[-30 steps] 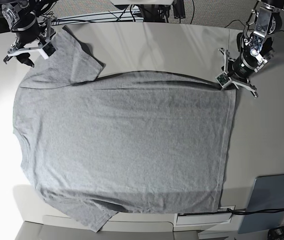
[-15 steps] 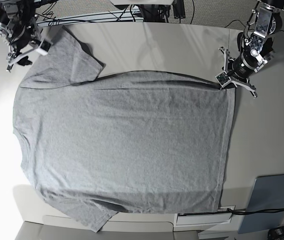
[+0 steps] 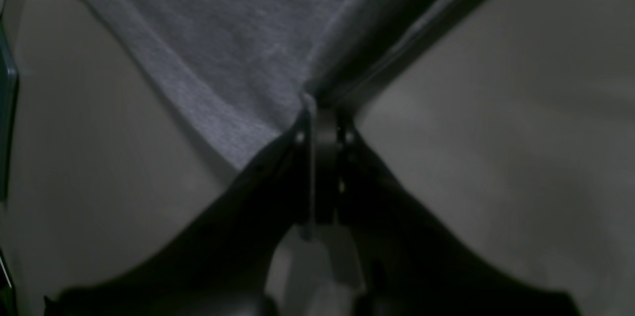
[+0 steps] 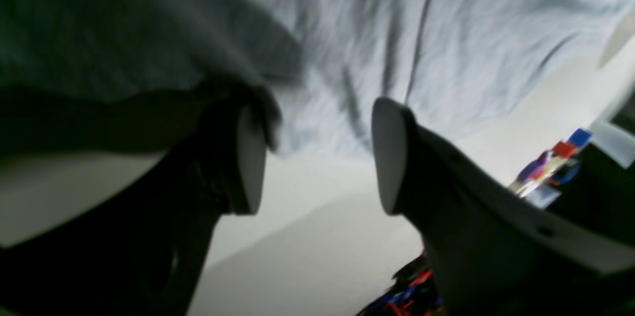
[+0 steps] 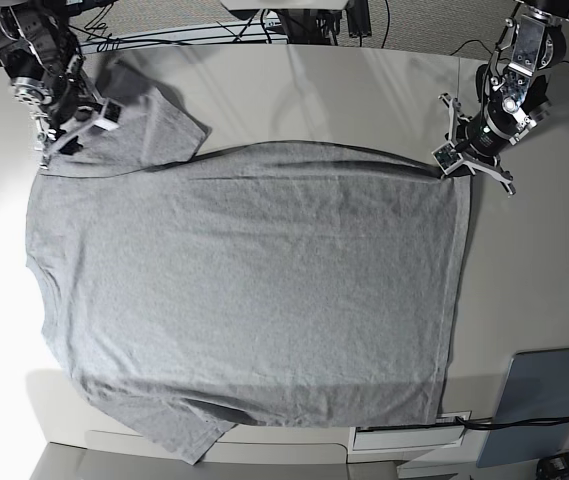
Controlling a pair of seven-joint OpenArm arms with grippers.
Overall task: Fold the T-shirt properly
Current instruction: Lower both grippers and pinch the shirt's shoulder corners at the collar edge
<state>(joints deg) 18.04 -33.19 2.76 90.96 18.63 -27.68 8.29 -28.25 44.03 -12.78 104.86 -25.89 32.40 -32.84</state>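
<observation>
Left wrist view: left gripper (image 3: 322, 107) clamped on a hem corner of the T-shirt (image 3: 233, 38), fingers (image 3: 317, 157) pressed together on the cloth, grey fabric running up and away over the pale table (image 3: 496, 157)

Right wrist view: right gripper (image 4: 317, 157) over the shoulder edge of the T-shirt (image 4: 397, 33), fingers (image 4: 248, 157) spread wide with nothing between them, cloth wrinkled beneath, table (image 4: 307, 217) showing in the gap

Base view: T-shirt (image 5: 254, 290) lay flat, plain grey side up, across most of the table (image 5: 344, 90), neck toward its left edge, hem toward its right; left gripper (image 5: 447, 162) at the far hem corner, right gripper (image 5: 69, 125) at the far shoulder near the far left corner; blue-grey panel (image 5: 544, 400) at the near right corner, apart from the shirt
</observation>
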